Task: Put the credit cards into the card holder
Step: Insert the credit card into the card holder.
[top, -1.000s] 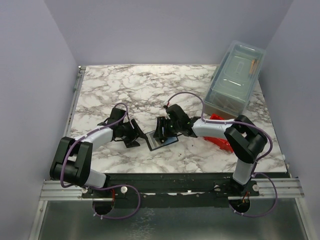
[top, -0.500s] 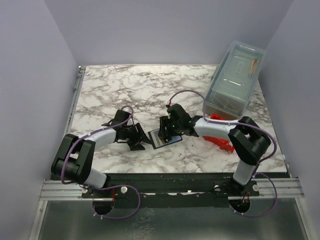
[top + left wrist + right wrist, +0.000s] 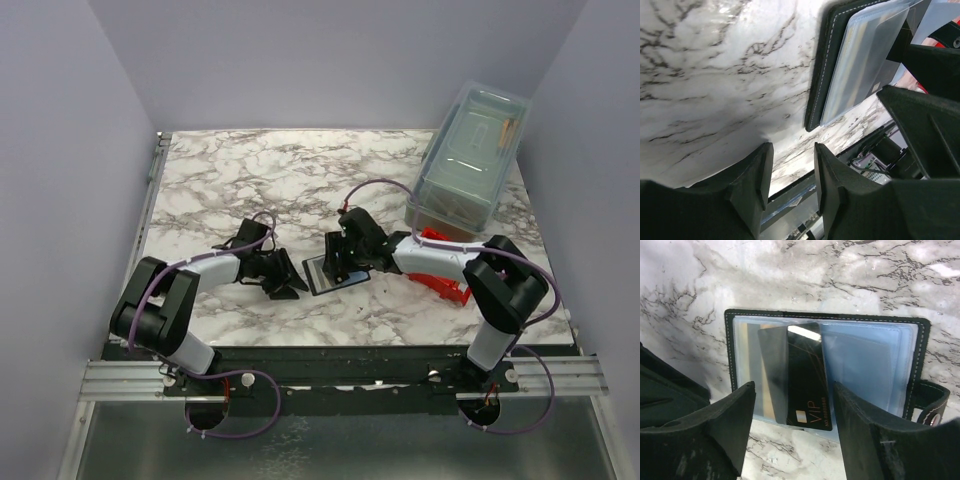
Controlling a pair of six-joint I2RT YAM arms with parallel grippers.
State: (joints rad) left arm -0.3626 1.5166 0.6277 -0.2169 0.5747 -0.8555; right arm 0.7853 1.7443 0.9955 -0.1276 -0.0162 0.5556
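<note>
Card holder (image 3: 865, 360) beneath right jaws

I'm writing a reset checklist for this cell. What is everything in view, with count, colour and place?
table: one, white-and-grey marble, under everything.
card holder: one, black with pale blue clear sleeves, open at the table's front middle.
credit card: one clearly seen, black with gold lines and VIP lettering, on the holder's sleeves.
clear lidded box: one, clear, far right corner.
red bin: one, red, front right, just nearer than the box.
left gripper: one, black, open and empty, left of the holder.
right gripper: one, black, over the holder, fingers either side of the card; grip unclear.
</note>
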